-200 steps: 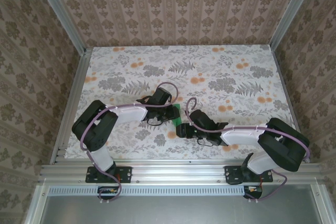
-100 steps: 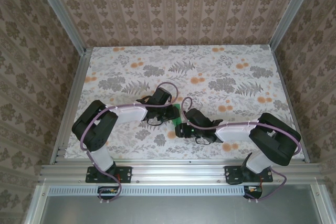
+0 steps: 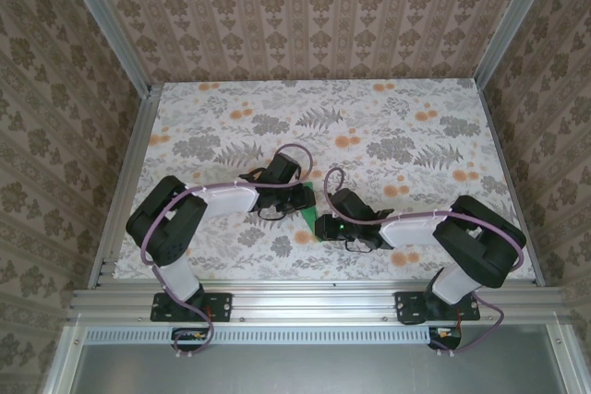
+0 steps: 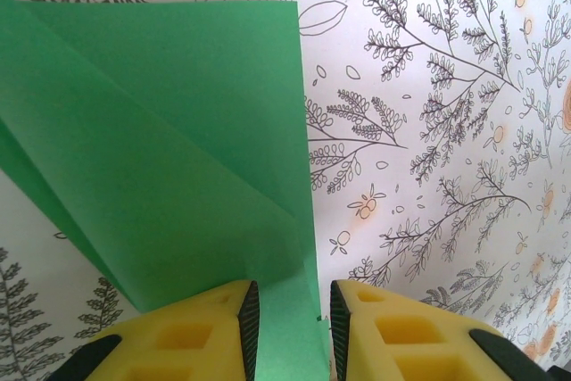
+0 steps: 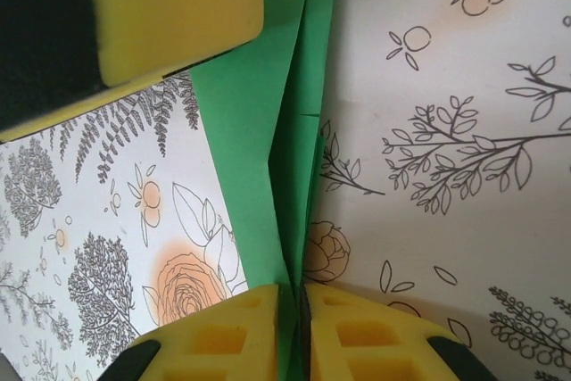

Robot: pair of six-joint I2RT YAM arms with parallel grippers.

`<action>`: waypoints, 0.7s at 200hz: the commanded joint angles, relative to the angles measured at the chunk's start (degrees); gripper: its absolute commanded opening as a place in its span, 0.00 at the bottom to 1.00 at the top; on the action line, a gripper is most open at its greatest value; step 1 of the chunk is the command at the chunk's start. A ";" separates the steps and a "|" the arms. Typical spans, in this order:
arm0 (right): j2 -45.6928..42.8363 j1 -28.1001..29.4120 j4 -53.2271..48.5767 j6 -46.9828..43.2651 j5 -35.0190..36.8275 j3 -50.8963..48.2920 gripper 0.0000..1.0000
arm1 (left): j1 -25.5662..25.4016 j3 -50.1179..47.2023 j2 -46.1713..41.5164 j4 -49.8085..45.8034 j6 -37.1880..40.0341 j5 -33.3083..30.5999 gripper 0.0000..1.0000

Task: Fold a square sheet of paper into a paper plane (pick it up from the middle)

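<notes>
The bright-green square sheet of paper lies folded and creased on the floral table, between the two grippers. In the left wrist view the paper spreads in overlapping flaps. My left gripper stands open over its near edge, a strip of green showing in the gap between the pads. From above, the left gripper sits at the paper's left side. My right gripper is shut on a raised fold of the paper. It meets the paper from the near right. A left finger shows in the right wrist view.
The floral table stretches wide behind and to both sides of the grippers. Wallpapered walls with aluminium posts close it in on three sides. A metal rail runs along the near edge by the arm bases.
My right gripper has closed on the paper's fold, and the right arm's elbow has shifted a little left. The left arm has stayed put, but the paper's near end has swung slightly right.
</notes>
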 commanded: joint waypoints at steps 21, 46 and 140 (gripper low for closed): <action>3.43 -0.26 0.04 1.66 -3.87 -0.24 0.17 | 0.52 1.50 -0.34 -0.88 1.20 1.01 0.30; 4.25 -0.29 -1.54 1.81 -3.53 0.16 0.15 | 0.53 1.59 -0.34 -1.67 1.08 0.65 0.30; 4.34 -0.25 -7.33 1.24 -1.71 2.35 0.17 | 0.79 1.61 3.06 2.90 1.19 5.16 0.35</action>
